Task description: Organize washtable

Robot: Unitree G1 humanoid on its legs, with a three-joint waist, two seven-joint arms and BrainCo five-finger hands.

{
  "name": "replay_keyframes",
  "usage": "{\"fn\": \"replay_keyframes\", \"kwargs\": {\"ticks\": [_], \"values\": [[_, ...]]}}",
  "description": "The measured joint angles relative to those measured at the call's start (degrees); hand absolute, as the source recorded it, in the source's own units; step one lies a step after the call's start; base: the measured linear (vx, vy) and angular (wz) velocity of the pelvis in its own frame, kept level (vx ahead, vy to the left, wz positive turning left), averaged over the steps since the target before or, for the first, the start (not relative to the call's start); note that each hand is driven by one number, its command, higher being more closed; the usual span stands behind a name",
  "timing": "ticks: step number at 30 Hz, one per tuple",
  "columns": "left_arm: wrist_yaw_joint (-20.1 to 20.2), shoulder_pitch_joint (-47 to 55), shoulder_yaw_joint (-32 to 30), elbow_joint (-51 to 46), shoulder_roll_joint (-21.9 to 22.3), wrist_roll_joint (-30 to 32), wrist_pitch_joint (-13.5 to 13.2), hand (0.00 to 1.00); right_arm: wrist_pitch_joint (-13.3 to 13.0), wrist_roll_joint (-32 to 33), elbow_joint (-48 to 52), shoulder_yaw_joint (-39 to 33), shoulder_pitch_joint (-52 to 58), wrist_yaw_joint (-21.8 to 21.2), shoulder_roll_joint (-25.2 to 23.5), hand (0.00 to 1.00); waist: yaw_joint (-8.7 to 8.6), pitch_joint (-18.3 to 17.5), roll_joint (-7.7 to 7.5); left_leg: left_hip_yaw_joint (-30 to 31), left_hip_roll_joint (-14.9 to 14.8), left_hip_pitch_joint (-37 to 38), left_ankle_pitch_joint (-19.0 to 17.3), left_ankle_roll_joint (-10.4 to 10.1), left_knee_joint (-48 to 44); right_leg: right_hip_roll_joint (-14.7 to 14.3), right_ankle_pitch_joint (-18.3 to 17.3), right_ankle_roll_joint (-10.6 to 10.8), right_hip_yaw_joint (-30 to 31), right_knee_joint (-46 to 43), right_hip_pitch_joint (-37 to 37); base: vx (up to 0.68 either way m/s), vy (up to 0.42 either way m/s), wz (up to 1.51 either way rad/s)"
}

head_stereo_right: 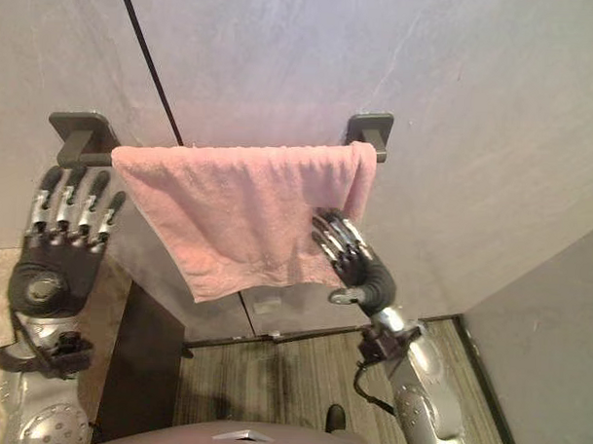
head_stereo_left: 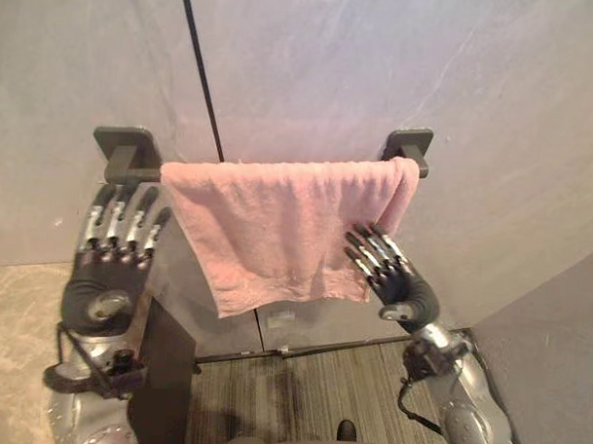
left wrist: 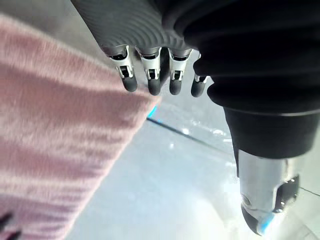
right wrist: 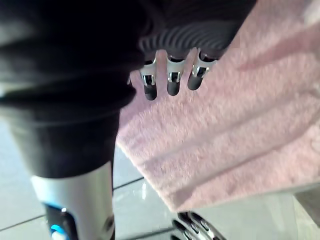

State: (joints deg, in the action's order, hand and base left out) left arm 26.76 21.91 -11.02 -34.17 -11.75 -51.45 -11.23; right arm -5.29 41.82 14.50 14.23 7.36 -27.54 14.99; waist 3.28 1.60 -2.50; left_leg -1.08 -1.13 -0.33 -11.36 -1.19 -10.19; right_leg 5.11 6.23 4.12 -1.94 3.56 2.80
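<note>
A pink towel hangs folded over a dark wall rail with two dark brackets, its lower edge slanting down to the left. My left hand is raised beside the towel's left edge, fingers straight, holding nothing. On the other side my right hand rests its straight fingers against the towel's lower right corner. The right wrist view has the towel just past those fingers. Beside the left hand's fingers the pink cloth hangs close.
A grey wall with a thin dark vertical seam stands behind the rail. A dark cabinet side runs below my left hand. Striped grey flooring lies below, and a grey partition closes the right.
</note>
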Motion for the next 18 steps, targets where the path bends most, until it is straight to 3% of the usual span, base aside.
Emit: {"fn": "replay_keyframes", "kwargs": {"ticks": [8,18], "values": [[1.64,-5.57,8.47,0.35,-7.23,-3.42,2.12,0.0,1.09,3.53,-2.0,7.52,-6.8,0.03,2.72,0.0,0.33,-0.04,-0.03,-1.3,0.01,0.78,0.0,0.01,-0.02,-0.08,0.46,0.04,1.31,0.04,-0.22,-0.01,0.007,-0.08],[2.39,-12.3,20.06,8.81,-8.73,-4.42,4.2,0.0,1.77,4.39,-5.77,13.87,-11.13,0.13,2.19,0.0,-0.05,-0.29,-0.05,-2.01,-0.04,0.76,0.01,0.01,-0.13,-0.23,0.97,-0.06,2.04,0.31,0.06,-0.01,0.001,-0.04]]}}
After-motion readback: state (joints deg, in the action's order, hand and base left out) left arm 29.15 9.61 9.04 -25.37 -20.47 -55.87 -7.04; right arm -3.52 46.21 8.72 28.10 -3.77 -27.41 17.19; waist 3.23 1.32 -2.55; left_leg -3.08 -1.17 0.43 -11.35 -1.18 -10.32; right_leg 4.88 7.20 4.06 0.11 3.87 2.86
